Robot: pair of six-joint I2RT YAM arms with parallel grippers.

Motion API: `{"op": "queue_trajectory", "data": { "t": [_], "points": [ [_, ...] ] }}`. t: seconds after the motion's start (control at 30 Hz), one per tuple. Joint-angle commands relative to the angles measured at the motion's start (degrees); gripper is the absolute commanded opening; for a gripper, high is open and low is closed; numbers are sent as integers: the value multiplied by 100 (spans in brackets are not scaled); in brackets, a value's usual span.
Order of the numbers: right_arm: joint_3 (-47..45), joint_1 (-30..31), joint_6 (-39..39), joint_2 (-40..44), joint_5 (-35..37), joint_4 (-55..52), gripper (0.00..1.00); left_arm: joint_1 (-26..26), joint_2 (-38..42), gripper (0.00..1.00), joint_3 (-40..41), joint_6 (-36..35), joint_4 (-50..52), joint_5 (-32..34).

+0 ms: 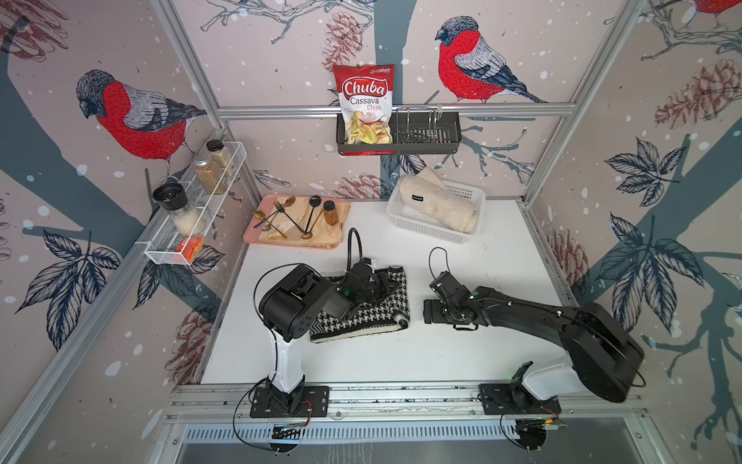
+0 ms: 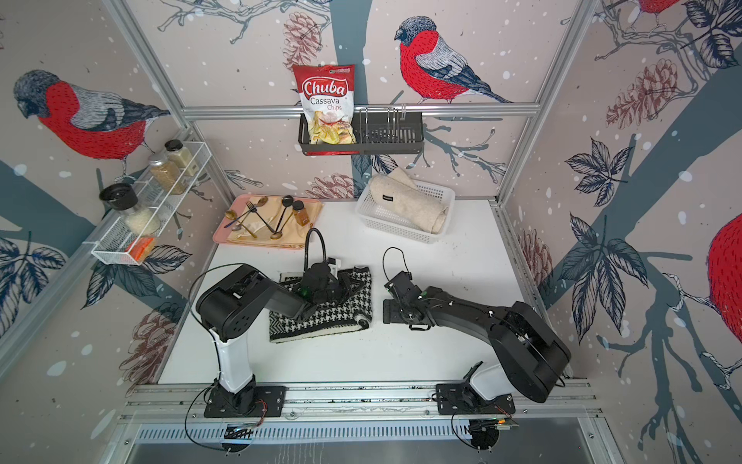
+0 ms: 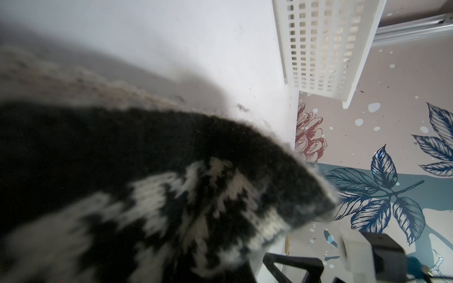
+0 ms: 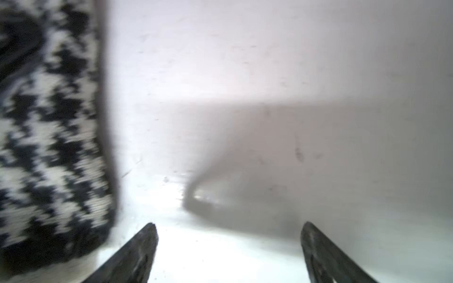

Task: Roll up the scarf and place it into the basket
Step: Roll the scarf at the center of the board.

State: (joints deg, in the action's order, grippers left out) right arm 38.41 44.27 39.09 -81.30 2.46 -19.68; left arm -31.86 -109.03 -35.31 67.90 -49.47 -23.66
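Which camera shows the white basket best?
A top view: the whole basket is visible with a rolled cream cloth inside. Both top views show it alike. Left wrist catches only one perforated wall; right wrist shows none of it.

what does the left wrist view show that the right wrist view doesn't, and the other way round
Only the left wrist view: the white perforated plastic basket and the leaf-patterned wallpaper. Only the right wrist view: the right gripper, jaws spread wide over the white table, holding nothing. Both: the black and cream houndstooth knitted scarf, close up and blurred, lying on that same table.
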Motion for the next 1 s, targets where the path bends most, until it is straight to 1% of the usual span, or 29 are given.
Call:
{"op": "queue_trajectory", "data": {
  "t": [0.0, 0.07, 0.17, 0.27, 0.33, 0.57, 0.63, 0.7, 0.73, 0.8, 0.87, 0.9, 0.93, 0.97],
  "points": [
    [-192, -254, -57, 99, -828, 1058, 93, 290, 341, 0, 359, -12, 256, 165],
    [-167, -338, -81, -23, -1264, 1504, 93, 482, 570, 0, 564, -81, 158, 47],
    [-71, -369, 2, -289, -1825, 2127, 92, 590, 770, 0, 644, -190, 168, -46],
    [-56, -370, 228, -617, -2575, 3033, 92, 615, 741, 0, 622, -247, 158, -121],
    [51, -314, 314, -986, -2967, 3386, 92, 639, 616, 0, 657, -195, -91, -215],
    [504, 6, 558, -2284, -3662, 4126, 90, 762, 35, 0, 909, 112, -1360, -675],
    [667, 116, 522, -2533, -3681, 4016, 88, 823, -160, 0, 1045, 312, -1927, -816],
    [773, 208, 428, -2691, -3671, 3853, 82, 915, -345, 0, 1135, 495, -2412, -953],
    [765, 252, 448, -2756, -3713, 3892, 77, 963, -408, 0, 1176, 559, -2597, -1021],
    [710, 307, 499, -2879, -3796, 4049, 61, 1012, -478, 0, 1191, 592, -2778, -1121],
    [693, 361, 572, -3066, -3922, 4217, 49, 1019, -450, 0, 1193, 552, -2767, -1143],
    [707, 392, 588, -3151, -3900, 4245, 41, 1024, -418, 0, 1185, 524, -2737, -1145],
    [745, 415, 599, -3234, -3870, 4246, 29, 1023, -377, 0, 1168, 477, -2671, -1146],
    [786, 424, 625, -3290, -3863, 4245, 20, 1028, -336, 0, 1155, 430, -2582, -1151]
  ]
}}
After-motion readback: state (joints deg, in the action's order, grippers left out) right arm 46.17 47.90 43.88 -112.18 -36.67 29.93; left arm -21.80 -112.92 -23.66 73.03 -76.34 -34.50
